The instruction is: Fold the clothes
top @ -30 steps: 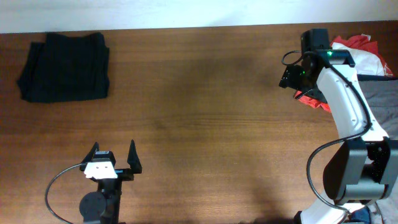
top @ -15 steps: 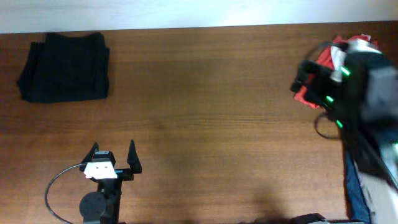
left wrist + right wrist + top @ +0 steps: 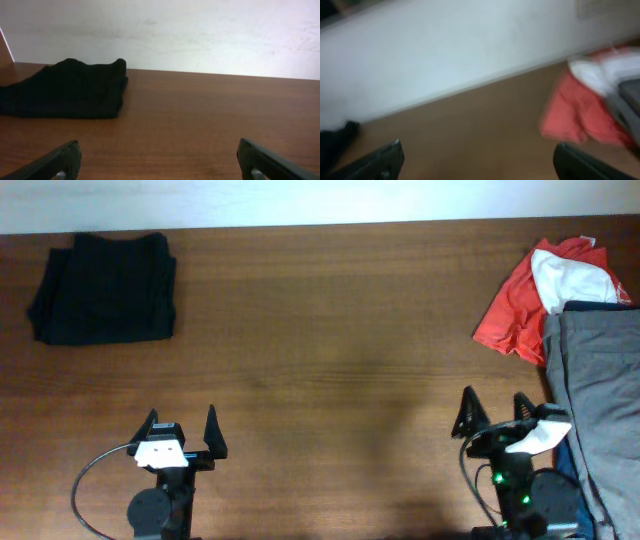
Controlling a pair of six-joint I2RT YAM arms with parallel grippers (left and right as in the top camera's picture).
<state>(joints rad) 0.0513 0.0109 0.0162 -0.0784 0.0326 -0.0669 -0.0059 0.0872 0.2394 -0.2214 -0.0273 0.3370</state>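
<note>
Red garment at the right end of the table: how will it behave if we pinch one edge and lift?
Probably floppy: the red garment lies crumpled in soft folds, so it should drape and hang open. It is likely light, being thin cloth. It may drag or snag, since the grey cloth seems to overlap its edge.

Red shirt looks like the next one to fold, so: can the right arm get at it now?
Probably yes. The right end effector is open and empty, and only bare table lies between it and the red shirt. Grey cloth covers the shirt's right edge, not its left.
</note>
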